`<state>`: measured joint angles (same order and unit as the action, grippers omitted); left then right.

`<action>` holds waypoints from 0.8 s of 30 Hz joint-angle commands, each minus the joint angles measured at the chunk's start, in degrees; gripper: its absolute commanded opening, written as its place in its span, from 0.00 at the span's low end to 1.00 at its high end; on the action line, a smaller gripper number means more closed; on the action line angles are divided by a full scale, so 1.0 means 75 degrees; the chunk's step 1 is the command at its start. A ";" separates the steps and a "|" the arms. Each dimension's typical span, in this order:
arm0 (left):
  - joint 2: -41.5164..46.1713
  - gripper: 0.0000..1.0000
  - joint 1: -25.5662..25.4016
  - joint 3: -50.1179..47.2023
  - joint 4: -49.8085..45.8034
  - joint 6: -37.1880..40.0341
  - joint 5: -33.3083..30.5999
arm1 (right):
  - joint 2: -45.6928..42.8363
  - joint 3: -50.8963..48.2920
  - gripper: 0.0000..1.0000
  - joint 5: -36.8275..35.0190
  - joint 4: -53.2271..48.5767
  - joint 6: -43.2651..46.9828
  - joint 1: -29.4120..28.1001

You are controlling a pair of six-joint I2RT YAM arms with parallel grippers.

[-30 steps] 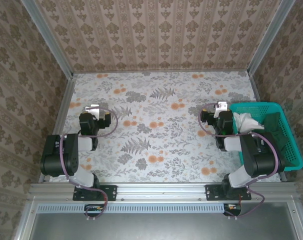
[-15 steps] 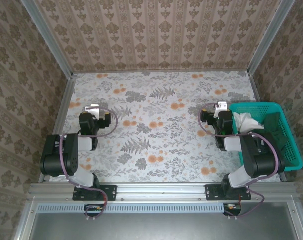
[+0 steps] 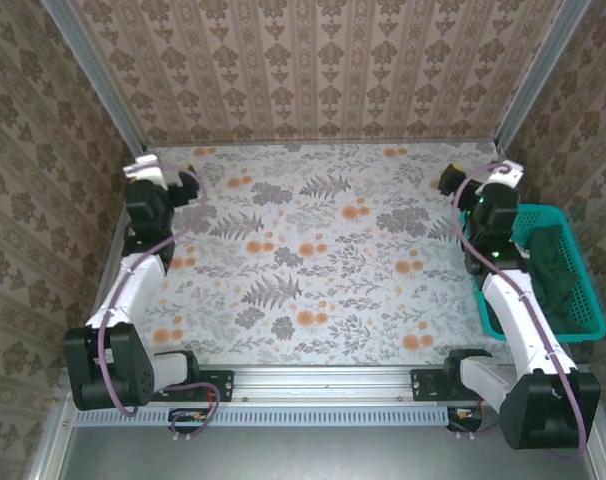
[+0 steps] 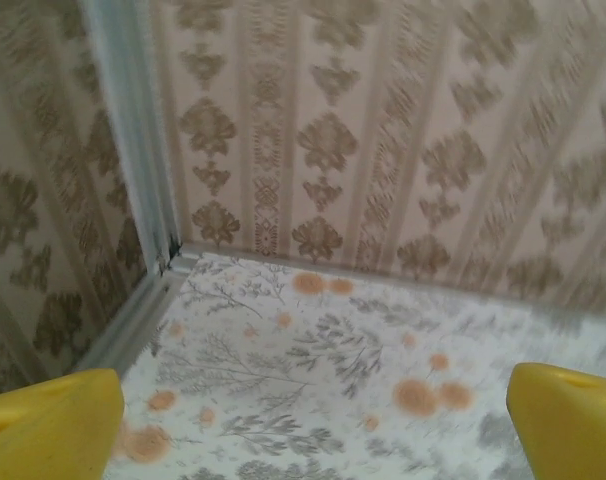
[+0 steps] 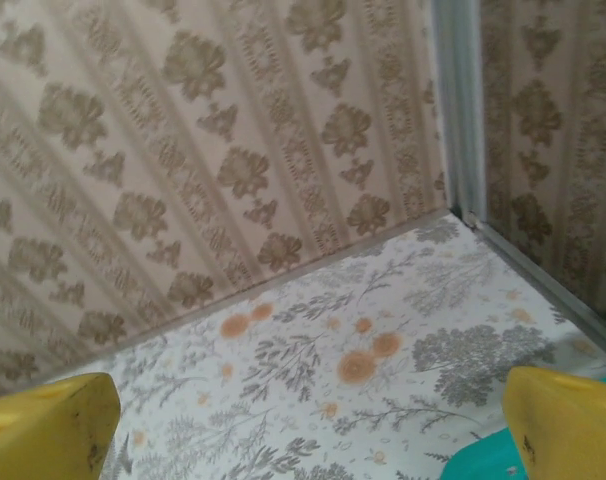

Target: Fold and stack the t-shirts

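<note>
We see a table (image 3: 313, 250) with a matt flowered cover, and walls (image 3: 323, 70) of matt patterned paper. The corner post (image 4: 133, 130) is dull silver metal. The basket (image 3: 586, 300) is teal plastic mesh — the t-shirt (image 3: 551, 262) inside is soft dark cloth. The yellow fingertips (image 4: 53, 425) look smooth — like plastic.

From where I stand, the dark green t-shirt (image 3: 551, 258) lies at about three o'clock on the table (image 3: 313, 290), right at its edge. It is bunched up inside the teal mesh basket (image 3: 586, 285), unfolded and slumped in loose creases. The cloth fills the basket's middle and far part. I cannot tell whether the heap is one shirt or several.
</note>
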<state>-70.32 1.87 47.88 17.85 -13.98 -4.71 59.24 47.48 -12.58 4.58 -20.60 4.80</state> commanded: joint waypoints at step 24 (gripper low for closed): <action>-0.0939 0.96 -0.2978 0.0279 -0.3419 -0.3548 0.0421 | 0.5320 0.3769 0.81 0.0967 -0.6038 0.0466 0.0860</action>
<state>-77.62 -18.31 50.11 -5.67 -39.13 -3.66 97.67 73.97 -4.49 -37.74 -19.00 11.00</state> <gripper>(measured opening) 0.965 0.828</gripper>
